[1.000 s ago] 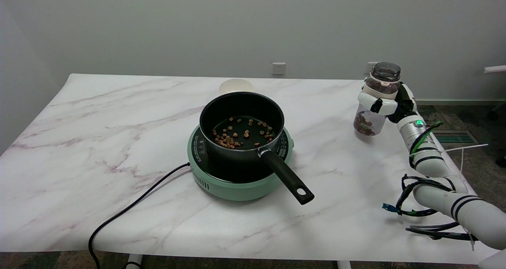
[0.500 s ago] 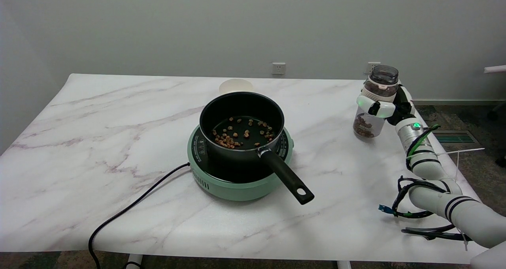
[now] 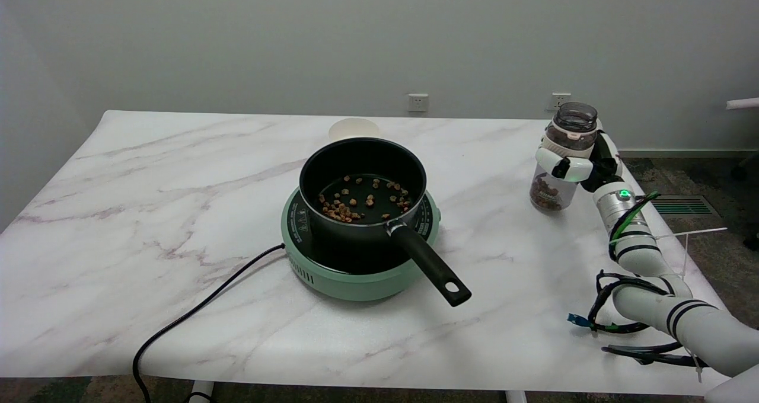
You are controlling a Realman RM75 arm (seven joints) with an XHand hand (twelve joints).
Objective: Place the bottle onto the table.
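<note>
A clear plastic bottle point(image 3: 556, 175) with brown pieces in its lower part and an open dark neck stands upright at the table's right side, its base at or just above the marble top point(image 3: 178, 172). My right hand point(image 3: 584, 163) grips the bottle around its upper half, white fingers wrapped across the front. The arm reaches in from the lower right.
A black saucepan point(image 3: 362, 181) with brown pieces in it sits on a green cooker point(image 3: 356, 272) mid-table, its handle point(image 3: 430, 264) pointing toward the near right. A black cord point(image 3: 190, 314) runs off the near-left edge. A white bowl point(image 3: 354, 129) stands behind the pan.
My right hand has lowered the bottle slightly toward the table top, holding it upright. The pan and cooker have not moved.
</note>
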